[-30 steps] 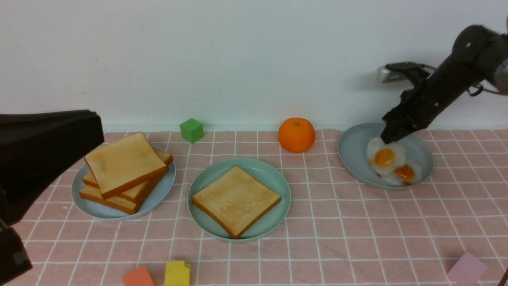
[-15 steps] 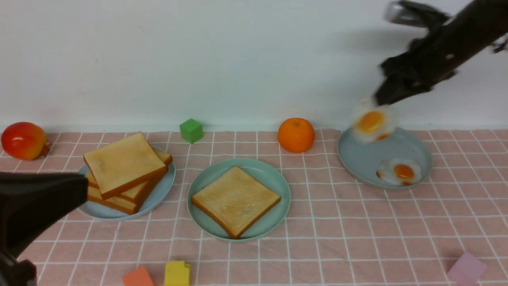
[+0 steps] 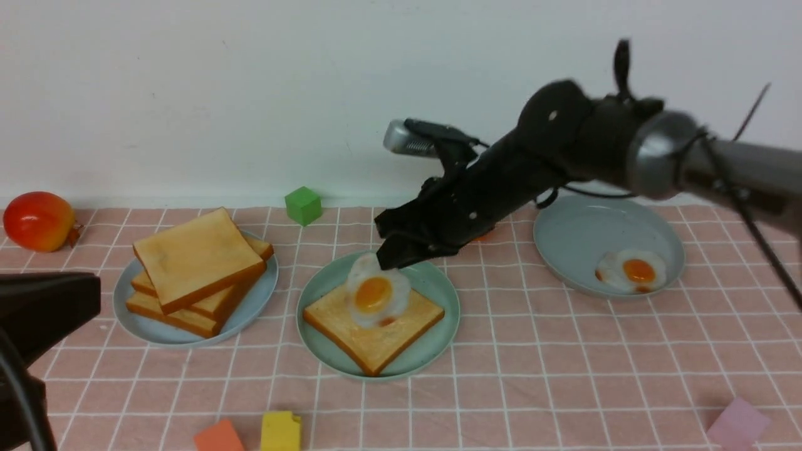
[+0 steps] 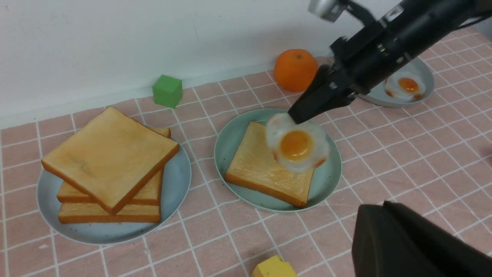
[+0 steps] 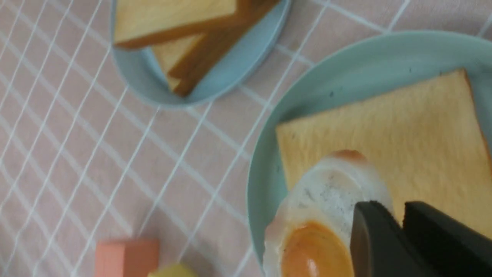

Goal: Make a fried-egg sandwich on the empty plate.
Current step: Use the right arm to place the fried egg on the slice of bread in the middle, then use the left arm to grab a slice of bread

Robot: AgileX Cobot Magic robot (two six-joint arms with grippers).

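Egg over toast: the right end effector point(image 3: 385, 260), reaching in over the middle of the desk point(image 3: 564, 363), is clenched on the white rim of a fried egg point(image 3: 374, 293). Its two dark fingers point(image 5: 378, 238) are pressed close on the egg's upper edge. The egg hangs tilted, yolk facing the robot, over the toast point(image 3: 376, 338) that lies flat on the mint plate point(image 3: 316, 285). Its lower edge is close to the slice, but whether the two touch cannot be told, and the egg is blurred in the left wrist view.

To the robot's left, a stack point(image 3: 197, 266) of three more slices sits on a bluish-grey plate point(image 3: 254, 310), the top slice turned askew on those below. To the right, a second bluish-grey plate point(image 3: 564, 238) carries a smaller egg point(image 3: 630, 271) with a deeper orange yolk, near its front rim. An orange point(image 4: 295, 69) stands by the wall between the mint plate and that plate, largely hidden behind the right arm in the front view.

A green cube point(image 3: 303, 205) sits at the wall behind the toast plates, and a red fruit point(image 3: 37, 220) at the far left. Along the near edge lie an orange block point(image 3: 217, 436), a yellow block point(image 3: 280, 431) and a pink block point(image 3: 736, 423).

The left end effector point(image 4: 399, 238) shows only as a dark shape low at the robot's left, well apart from the plates. It is clenched.
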